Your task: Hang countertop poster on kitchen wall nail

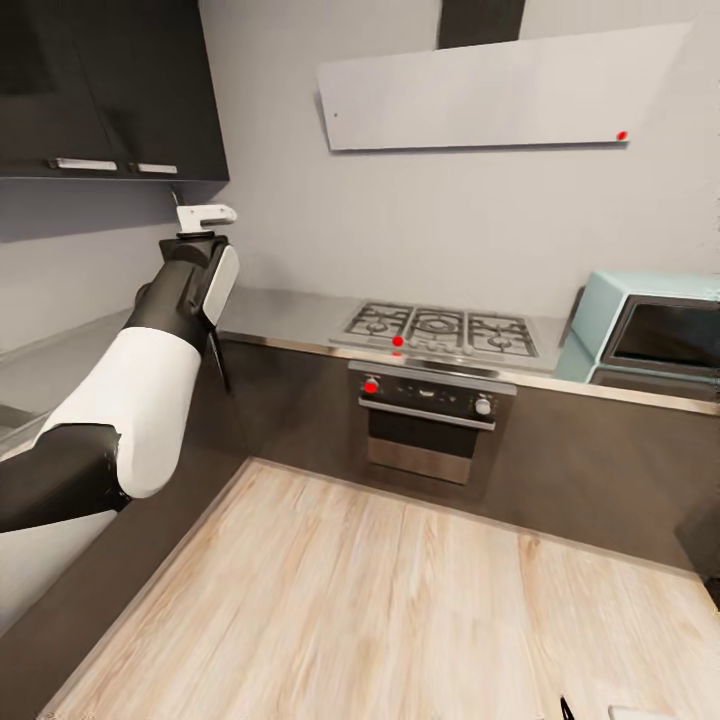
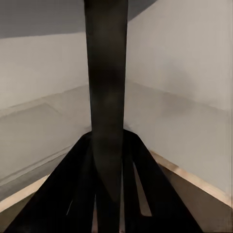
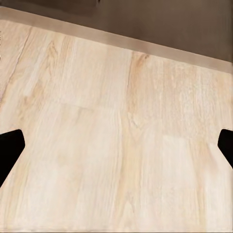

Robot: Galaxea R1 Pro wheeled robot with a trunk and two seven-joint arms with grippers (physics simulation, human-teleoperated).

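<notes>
Poster (image 2: 107, 97) seen edge-on as a dark upright slab in the left wrist view, clamped between the left gripper (image 2: 108, 194) fingers (image 2: 73, 194); pick-up judged done. In the head view, left arm raised toward the corner under the dark wall cabinets (image 1: 110, 90), with a thin dark edge hanging below the wrist (image 1: 217, 355), probably the poster's lower rim. Hanging judged still to do: no wall nail made out on the grey wall (image 1: 300, 230); small white fitting (image 1: 205, 214) above the wrist, identity unclear.

Right gripper (image 3: 116, 145) spread wide, fingertips (image 3: 9, 150) at both frame edges, nothing between, aimed at the wood floor (image 3: 116, 121).

Surroundings: pale countertop (image 1: 290, 310) with gas hob (image 1: 440, 328), oven (image 1: 430, 420) beneath, range hood (image 1: 500, 90) above, mint microwave (image 1: 650, 330) to the right. Cabinet underside and corner walls close to the raised arm; likely tight clearance for lifting the poster higher.
</notes>
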